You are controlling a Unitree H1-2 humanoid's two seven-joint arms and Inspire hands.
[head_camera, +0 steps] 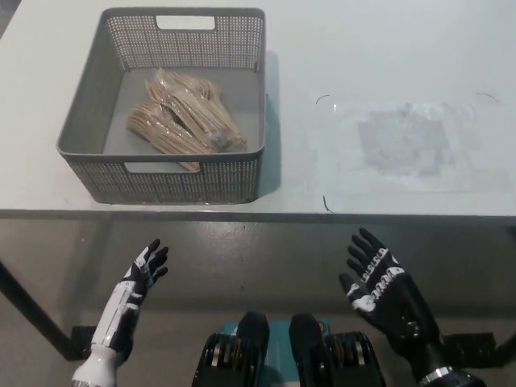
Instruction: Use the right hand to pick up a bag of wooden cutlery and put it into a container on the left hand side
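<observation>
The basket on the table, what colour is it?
Grey, with perforated mesh walls; the basket shows clearly in the head view.

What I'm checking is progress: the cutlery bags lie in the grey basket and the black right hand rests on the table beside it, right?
Not quite. The cutlery bags lie in the grey basket, but the head view shows the black right hand open in front of the table, not resting on it.

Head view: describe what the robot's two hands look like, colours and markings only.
The left hand is slim and white, with black fingers banded in white. The right hand is broader and black, with white patches on its fingers and palm, and a silver ring at the wrist.
</observation>
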